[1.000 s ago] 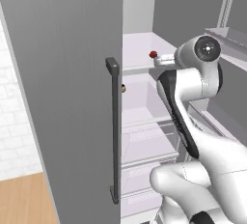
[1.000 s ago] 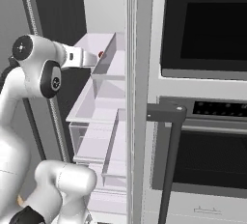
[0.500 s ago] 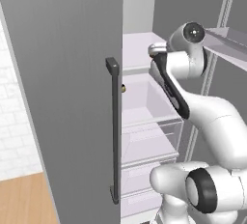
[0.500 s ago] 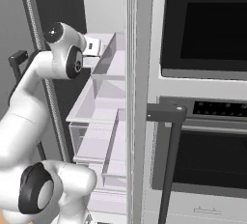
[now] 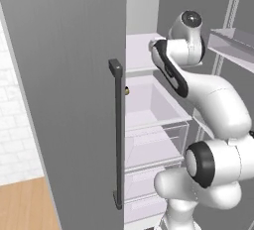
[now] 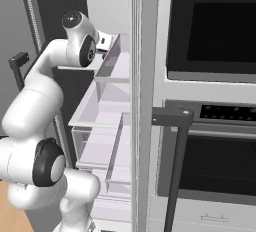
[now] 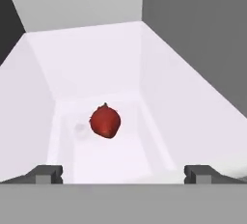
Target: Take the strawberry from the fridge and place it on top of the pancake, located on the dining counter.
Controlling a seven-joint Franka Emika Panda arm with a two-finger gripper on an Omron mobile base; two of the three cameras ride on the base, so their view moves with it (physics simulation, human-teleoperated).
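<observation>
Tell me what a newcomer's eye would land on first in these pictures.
First, the strawberry, dark red on the pale white shelf inside the fridge, lying ahead of the open gripper in the hand view. Next, the white arm reaching past the open door's long dark handle into the upper fridge.

The strawberry looked slightly glossy and bumpy. The fridge door was matt grey, its shelf smooth white plastic.
</observation>
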